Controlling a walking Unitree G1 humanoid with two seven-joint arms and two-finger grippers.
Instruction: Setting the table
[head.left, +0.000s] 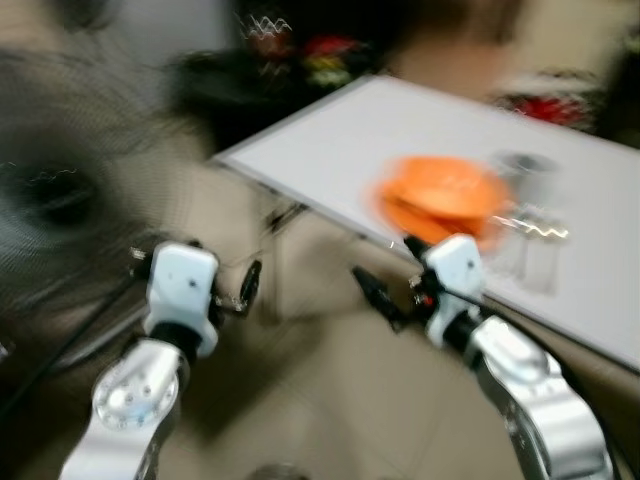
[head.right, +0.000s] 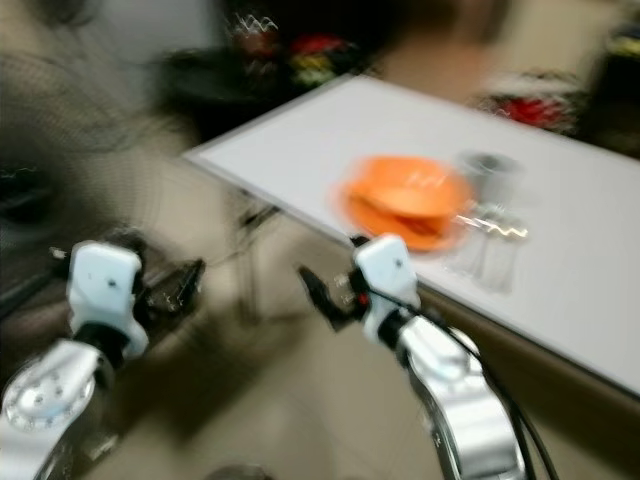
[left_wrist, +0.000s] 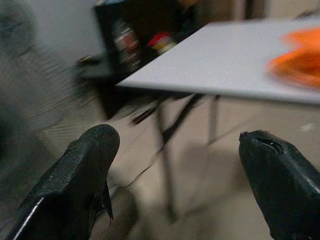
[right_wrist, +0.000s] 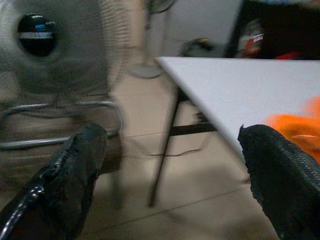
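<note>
Orange plates (head.left: 445, 195) are stacked near the front edge of a white folding table (head.left: 360, 140). Beside them to the right is a blurred grey cup (head.left: 525, 170) and shiny cutlery (head.left: 535, 228). The picture is smeared by motion. My left gripper (head.left: 245, 290) is held out above table height over the floor, left of the table, open and empty. My right gripper (head.left: 385, 275) is open and empty too, just short of the table's edge below the plates. The wrist views show each pair of black fingers (left_wrist: 85, 175) (right_wrist: 70, 175) wide apart with the table beyond.
A large standing fan (right_wrist: 50, 55) is at the left on a beige tiled floor (head.left: 320, 400). A dark shelf with red and coloured items (head.left: 310, 55) stands behind the table. The table's black folding legs (left_wrist: 167, 150) are below its near corner.
</note>
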